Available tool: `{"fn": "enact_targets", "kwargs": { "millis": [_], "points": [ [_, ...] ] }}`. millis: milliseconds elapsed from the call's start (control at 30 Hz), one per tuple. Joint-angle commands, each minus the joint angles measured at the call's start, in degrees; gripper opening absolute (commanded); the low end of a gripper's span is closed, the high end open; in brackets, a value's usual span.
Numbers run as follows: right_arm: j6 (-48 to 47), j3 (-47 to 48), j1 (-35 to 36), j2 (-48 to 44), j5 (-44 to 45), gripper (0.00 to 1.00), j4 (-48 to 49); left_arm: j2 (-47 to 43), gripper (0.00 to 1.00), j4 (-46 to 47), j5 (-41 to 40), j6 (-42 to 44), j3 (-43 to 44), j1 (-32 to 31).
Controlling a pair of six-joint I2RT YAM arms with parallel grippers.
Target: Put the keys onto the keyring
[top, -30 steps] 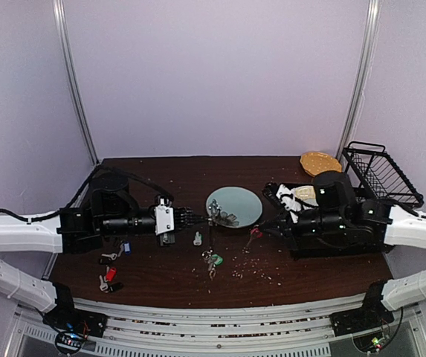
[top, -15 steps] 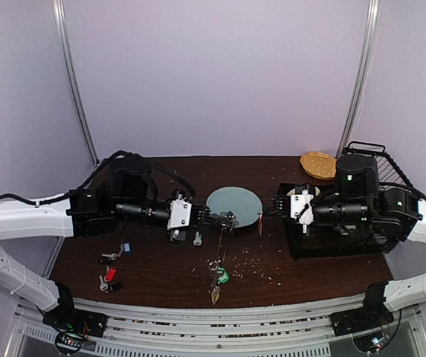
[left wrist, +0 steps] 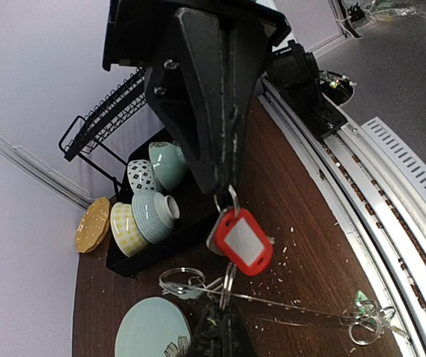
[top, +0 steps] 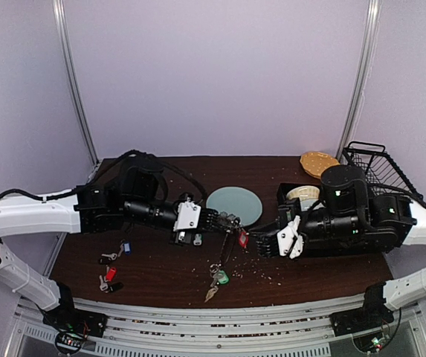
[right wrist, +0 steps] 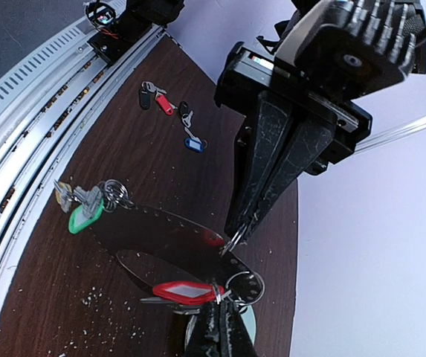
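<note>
Left gripper [top: 230,221]: pinched shut on the large thin grey metal oval keyring [left wrist: 294,306], held off the table [top: 160,271] for threading.
Right gripper [top: 251,242]: clamped on red-tagged silver key [left wrist: 242,242], just beside that keyring.

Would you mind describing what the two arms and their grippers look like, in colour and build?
Both arms have white tubular links and bulky black joint housings. A black cable loops over the left arm; the right arm is built the same way. The left gripper and right gripper each have a white block at the base and long, tapering black fingers.
</note>
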Motion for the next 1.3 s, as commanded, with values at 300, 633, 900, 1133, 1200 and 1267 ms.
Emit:
{"fn": "enact_targets", "kwargs": {
  "millis": [300,633,900,1133,1200,1267],
  "points": [
    [-2.2,-1.2,1.5,2.2,4.4,0.00,6.7,0.9,0.00,2.0,2.8,-3.2,3.1,-0.3],
    [-3.7,-2.0,2.0,2.5,4.9,0.00,6.9,-0.5,0.00,5.7,2.7,-5.6,0.8,-0.3],
    [-3.5,-2.4,2.2,2.3,5.3,0.00,8.1,-0.9,0.00,8.2,3.9,-7.1,-0.5,-0.3],
    [-3.2,-3.0,2.7,1.9,4.9,0.00,9.8,0.0,0.00,7.1,3.7,-7.7,0.6,-0.3],
    [-3.5,-3.2,2.7,1.7,5.1,0.00,9.8,0.0,0.00,7.1,3.6,-7.9,0.6,-0.3],
    [-3.5,-3.4,2.7,1.6,5.2,0.00,9.9,0.0,0.00,6.9,3.4,-8.2,0.7,-0.3]
  ]
}}
